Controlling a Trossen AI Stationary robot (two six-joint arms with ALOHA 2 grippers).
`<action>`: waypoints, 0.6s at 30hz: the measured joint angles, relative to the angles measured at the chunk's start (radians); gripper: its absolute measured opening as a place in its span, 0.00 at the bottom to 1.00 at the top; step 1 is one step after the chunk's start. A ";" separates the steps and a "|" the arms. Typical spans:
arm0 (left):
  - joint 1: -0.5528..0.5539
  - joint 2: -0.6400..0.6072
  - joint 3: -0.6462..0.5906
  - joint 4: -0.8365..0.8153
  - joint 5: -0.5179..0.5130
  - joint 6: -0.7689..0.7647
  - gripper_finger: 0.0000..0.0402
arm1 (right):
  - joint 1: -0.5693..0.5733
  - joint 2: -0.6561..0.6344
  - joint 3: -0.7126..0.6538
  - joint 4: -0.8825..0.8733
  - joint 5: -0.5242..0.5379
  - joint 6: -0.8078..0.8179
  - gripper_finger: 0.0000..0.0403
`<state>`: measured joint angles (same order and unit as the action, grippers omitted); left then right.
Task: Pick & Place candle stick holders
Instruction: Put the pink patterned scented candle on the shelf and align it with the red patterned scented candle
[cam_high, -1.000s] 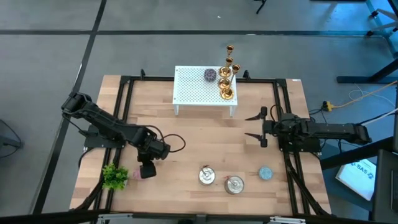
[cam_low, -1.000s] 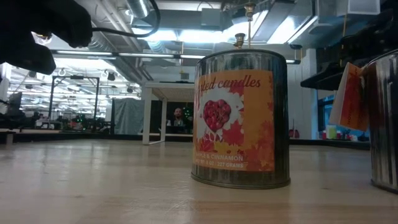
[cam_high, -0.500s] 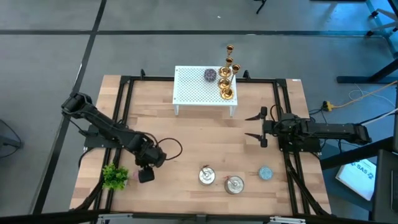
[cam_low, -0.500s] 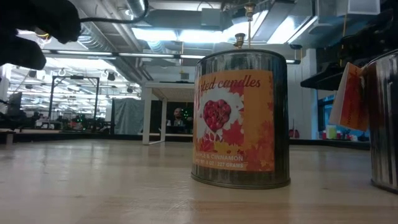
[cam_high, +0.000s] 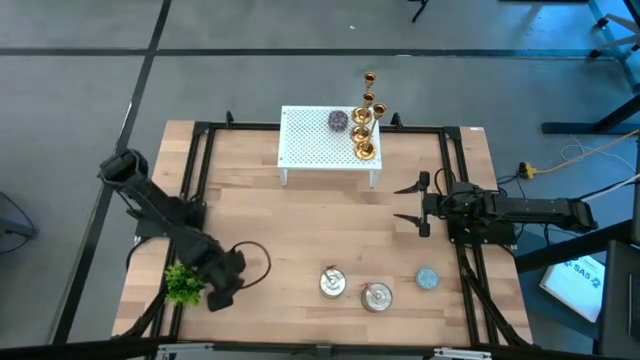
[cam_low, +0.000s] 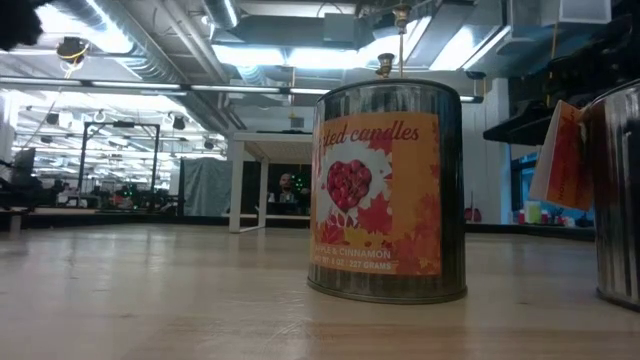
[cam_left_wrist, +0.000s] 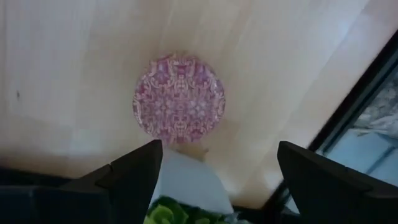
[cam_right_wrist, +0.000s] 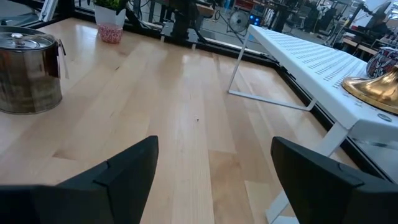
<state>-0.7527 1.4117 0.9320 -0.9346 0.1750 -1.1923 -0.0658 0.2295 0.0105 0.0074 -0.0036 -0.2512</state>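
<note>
The three brass candle stick holders (cam_high: 365, 122) stand in a close row along the right edge of the white perforated rack (cam_high: 310, 140) at the far side of the wooden surface (cam_high: 320, 230), next to a small dark patterned ball (cam_high: 339, 121); none has been lifted yet. The right claw (cam_high: 412, 203) rests over the surface just right of centre, its fingers spread wide and empty, and it is the nearer of the two to the holders. The left claw (cam_left_wrist: 214, 171) hangs at the near left corner, beside the small potted plant (cam_high: 184, 285), pointing down over a flat pink patterned candle (cam_left_wrist: 179, 99); its fingers are wide apart and hold nothing. By my reading the step in hand is reaching for the flat pink candle with the left arm, and the right arm is idle. To do it well, close the fingers around the sides of the candle, and come in from the open side so the plant is not knocked over. Lift straight up before travelling. The two silver lidded tins (cam_high: 355, 289) and the pale blue candle (cam_high: 427, 277) on the near side should be kept clear of.
</note>
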 joint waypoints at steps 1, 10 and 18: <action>-0.013 0.000 -0.007 0.005 -0.024 0.000 0.79 | 0.000 0.000 0.000 0.000 0.000 0.000 0.78; -0.046 0.000 -0.090 0.064 -0.138 -0.040 0.79 | 0.000 0.000 0.000 0.000 0.000 0.000 0.78; -0.073 0.000 -0.125 0.104 -0.164 -0.055 0.79 | 0.000 0.000 0.000 0.000 0.001 0.000 0.78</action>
<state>-0.8261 1.4120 0.8070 -0.8305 0.0106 -1.2469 -0.0658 0.2295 0.0105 0.0074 -0.0031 -0.2512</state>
